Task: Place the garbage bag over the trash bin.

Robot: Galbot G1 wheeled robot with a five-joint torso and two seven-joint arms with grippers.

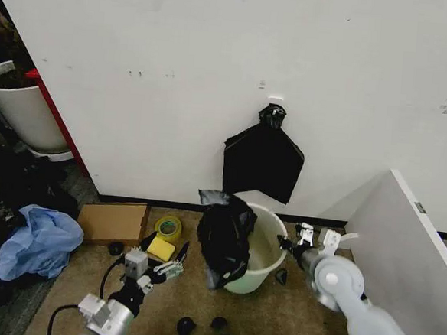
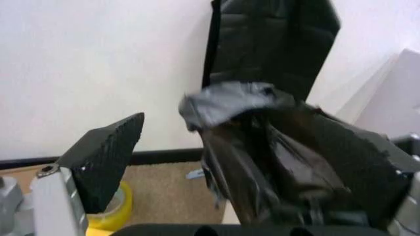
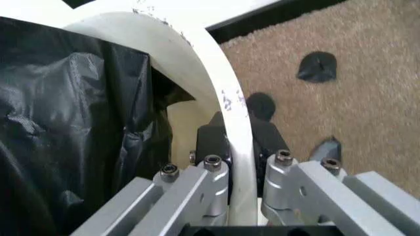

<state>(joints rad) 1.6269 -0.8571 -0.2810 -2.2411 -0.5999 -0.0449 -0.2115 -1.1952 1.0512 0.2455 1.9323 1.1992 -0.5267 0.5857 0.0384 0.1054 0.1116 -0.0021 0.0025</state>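
Note:
The trash bin (image 1: 262,254) is a small white bucket on the carpet by the wall. The garbage bag (image 1: 224,238), black and wrinkly, hangs bunched over the bin's left rim, part inside and part outside. My right gripper (image 1: 288,246) is shut on the bin's right rim (image 3: 229,98), one pad (image 3: 211,142) inside the wall and one outside. My left gripper (image 1: 177,260) is open, low on the bag's left side and a little apart from it. Its textured pad (image 2: 105,157) shows in the left wrist view, with the bag (image 2: 295,162) beyond it.
A flat black bag bundle (image 1: 262,161) hangs on the wall above the bin. On the left lie a yellow tape roll (image 1: 168,228), a sponge (image 1: 160,249), a cardboard box (image 1: 112,221) and a blue plastic heap (image 1: 38,240). A white panel (image 1: 402,241) leans at right. Small black pieces (image 1: 185,326) dot the carpet.

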